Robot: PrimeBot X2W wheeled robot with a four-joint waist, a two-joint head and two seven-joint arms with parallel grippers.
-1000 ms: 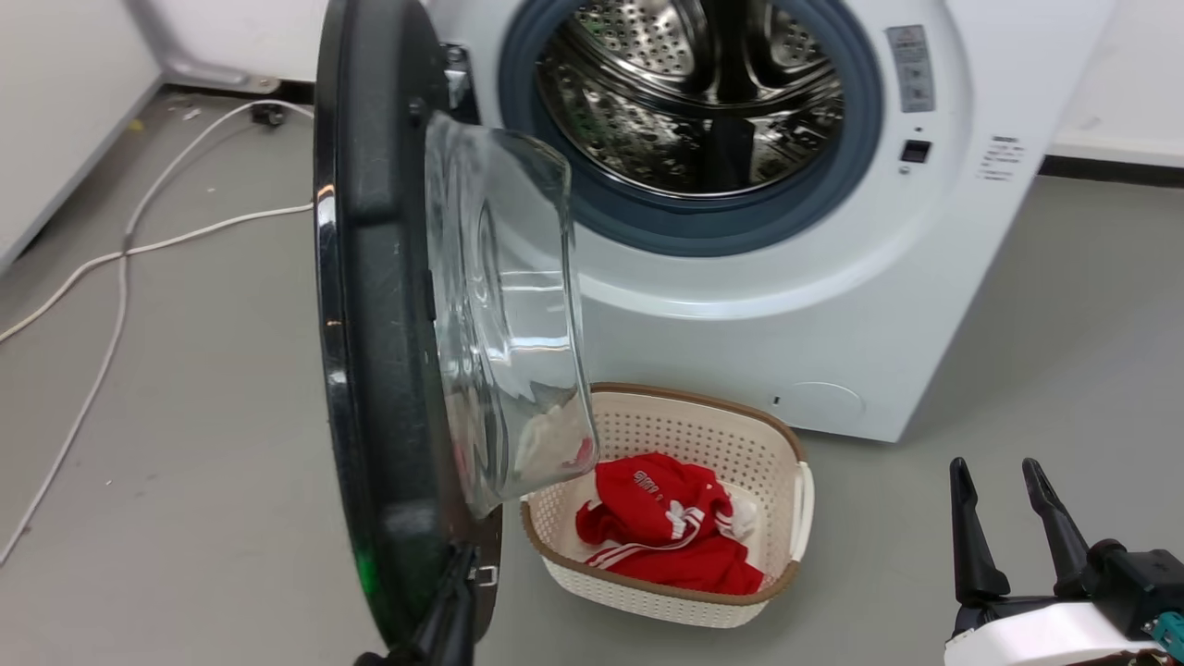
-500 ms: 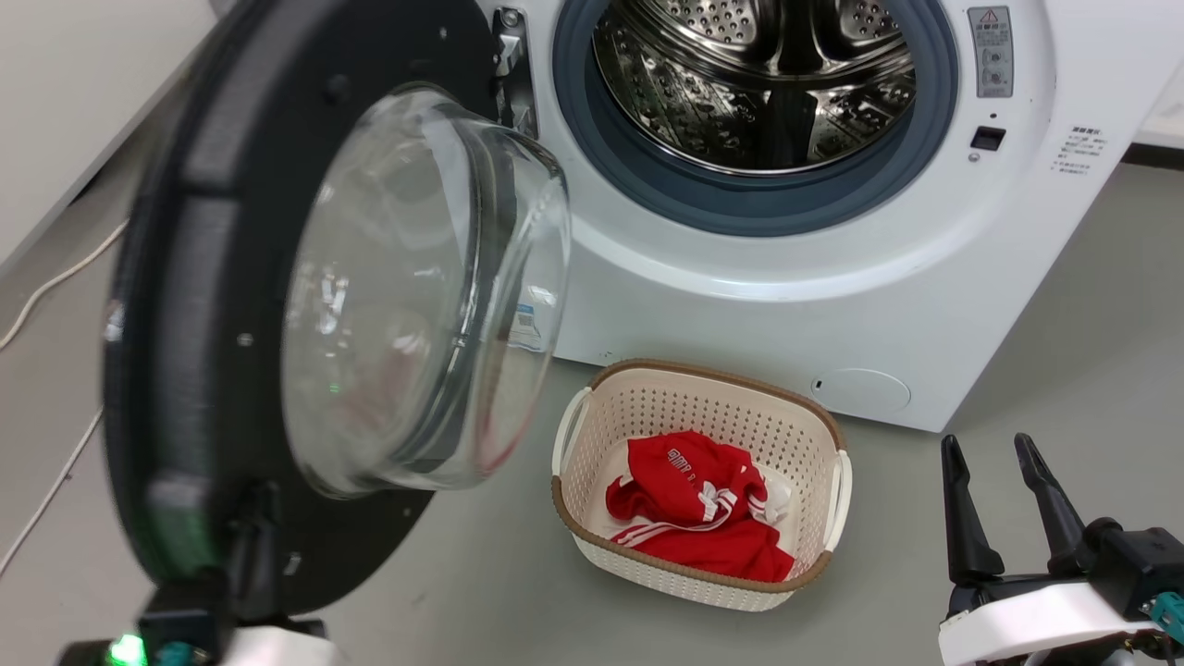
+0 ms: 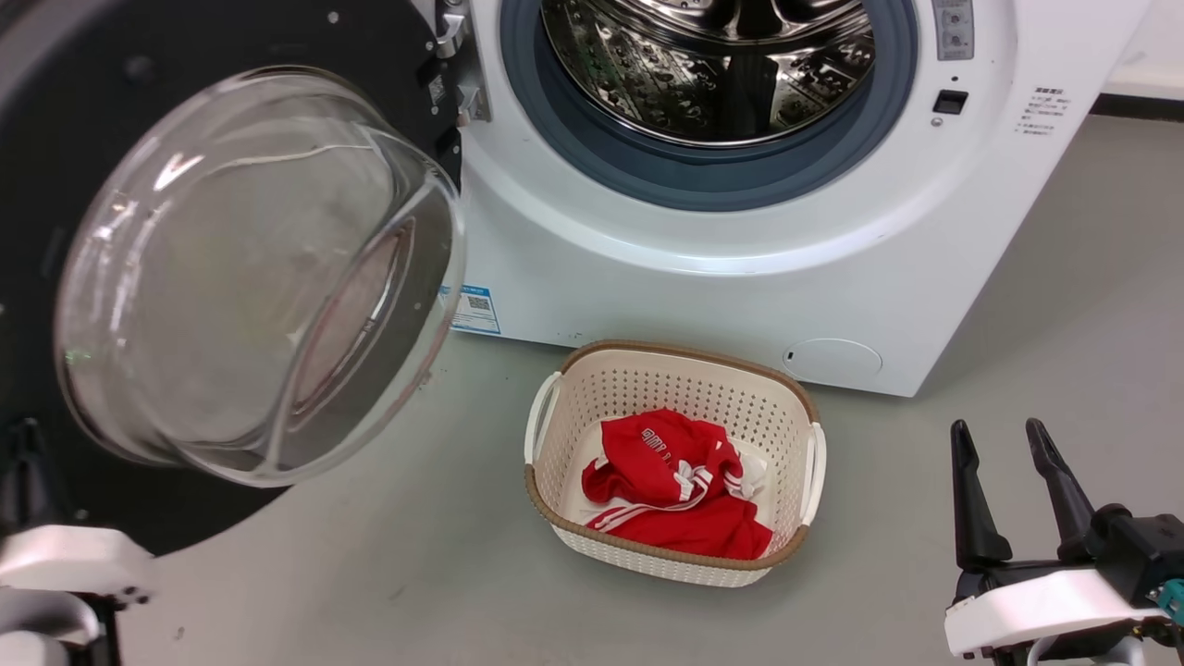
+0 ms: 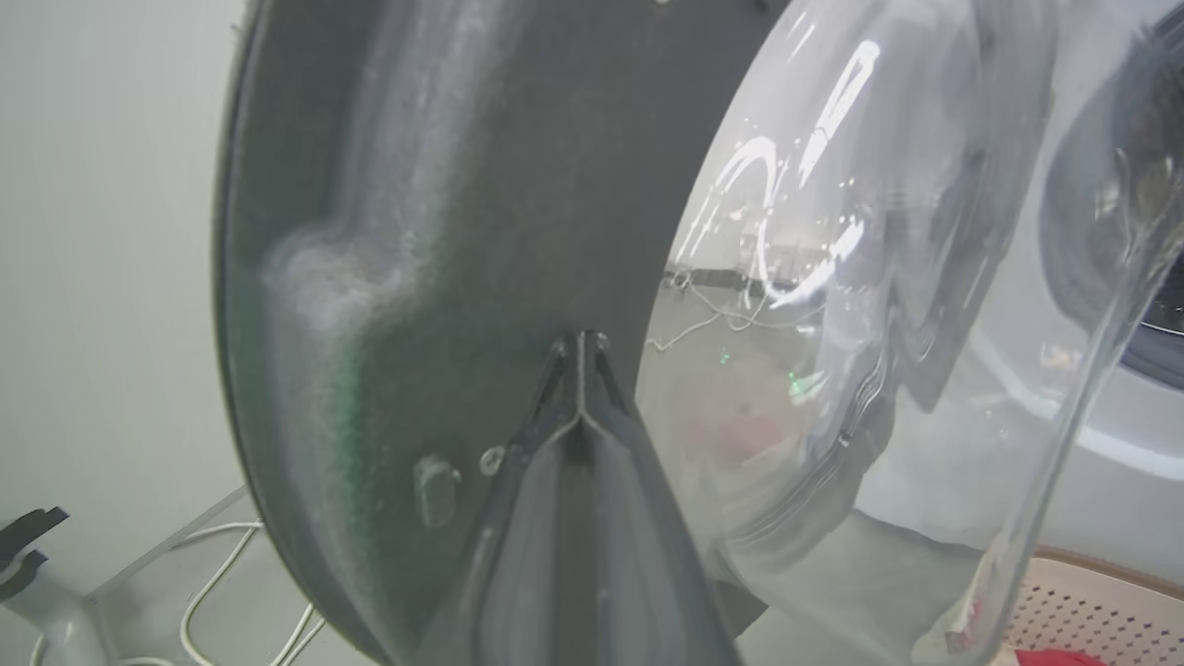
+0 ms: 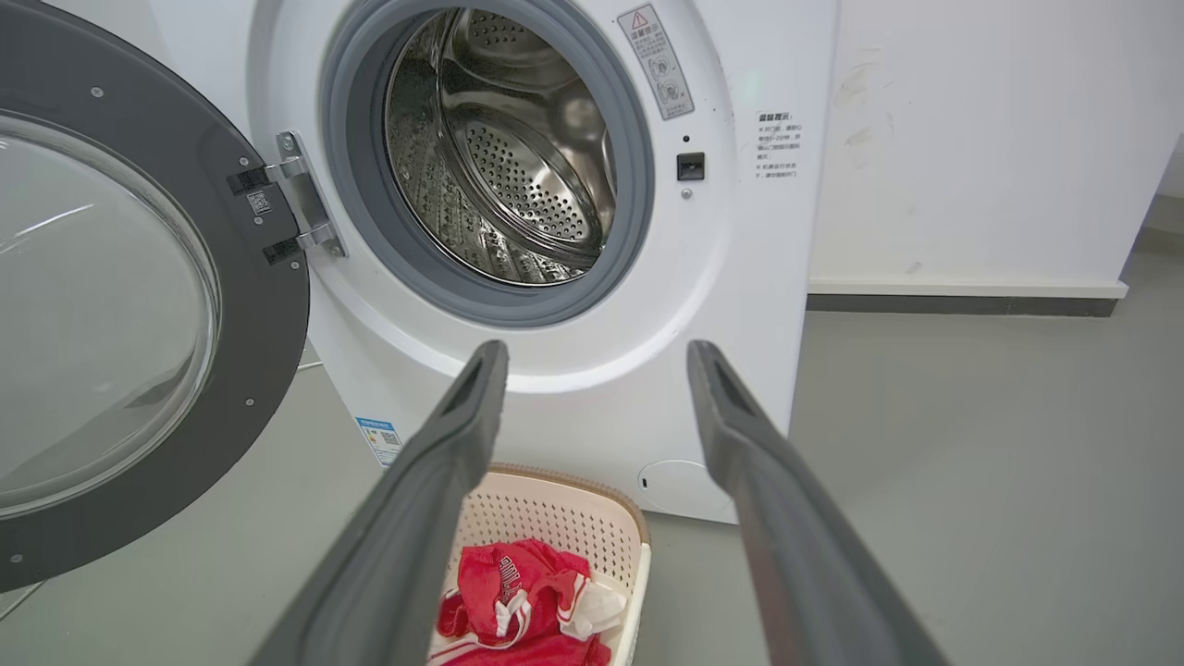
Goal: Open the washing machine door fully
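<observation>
At 9 o'clock in the head view, the washing machine door (image 3: 250, 268) is seen swung wide, well clear of the opening. It is hung from a steel hinge (image 3: 450, 55) at its 2 o'clock edge. The disc is held upright on its edge, with no long axis of its own. Its inner face is turned outward, and the glass bowl bulges toward 4 o'clock.

In the left wrist view the left gripper (image 4: 581, 344) is shown with its two fingers pressed together and nothing between them. The tips lie at the door's dark inner ring; actual contact cannot be told.

At 12 o'clock in the head view the drum (image 3: 712, 65) is exposed inside a blue-grey rubber ring (image 3: 703, 180). At 6 o'clock a cream basket (image 3: 555, 532) is set on the floor just before the machine (image 3: 740, 287), and a red garment (image 3: 666, 490) lies in it.

At 4 o'clock the right gripper (image 3: 994, 427) is held low with its fingers spread and nothing between them, well apart from the door. The hinge's two brackets and the whole round opening are laid out plainly in the right wrist view.
</observation>
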